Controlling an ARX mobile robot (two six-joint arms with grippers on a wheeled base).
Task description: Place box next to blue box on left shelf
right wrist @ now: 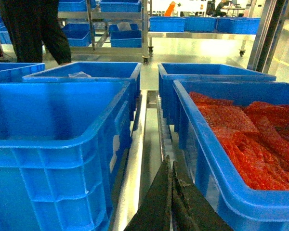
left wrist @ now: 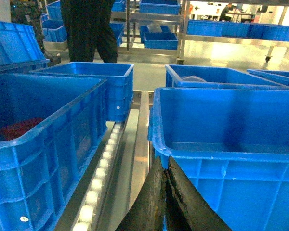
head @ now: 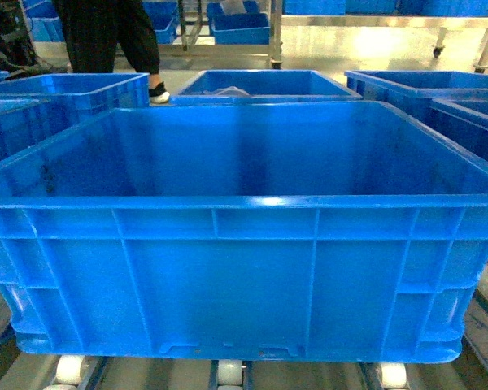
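Pale metal rails of the shelf [head: 228,375], fitted with small white roller wheels [head: 69,370], underfoot of everything in the head view; more rails and a long row of white rollers [left wrist: 103,166] running away between crates in the left wrist view. Beyond, a shiny pale floor [head: 374,49], metal racks [right wrist: 149,33] stacked with further blue crates, and a person in dark trousers [head: 114,32] standing at the far left. Dead centre and filling the head view, resting on the rollers: the box [head: 236,284], large, bright blue, open-topped, thick-rimmed, with vertical ribs down its near wall and two small notches along the bottom edge; inside looks bare and glossy. Flanked by similar blue crates: one to the left [head: 57,93], one behind holding something pale [head: 264,83], others to the right [head: 439,89]. In the left wrist view, the same box [left wrist: 231,144] on the right, a neighbouring blue crate [left wrist: 38,139] with something red at its bottom on the left, rails between. In the right wrist view, the box [right wrist: 58,144] on the left and a crate heaped with red bubble-wrap-like material [right wrist: 250,139] on the right. Left gripper [left wrist: 166,192] low in its own view, dark fingers pressed together, gripping nothing, just beside the box's near corner. Right gripper [right wrist: 172,197] likewise closed tight on nothing, over the gap between box and red-filled crate.
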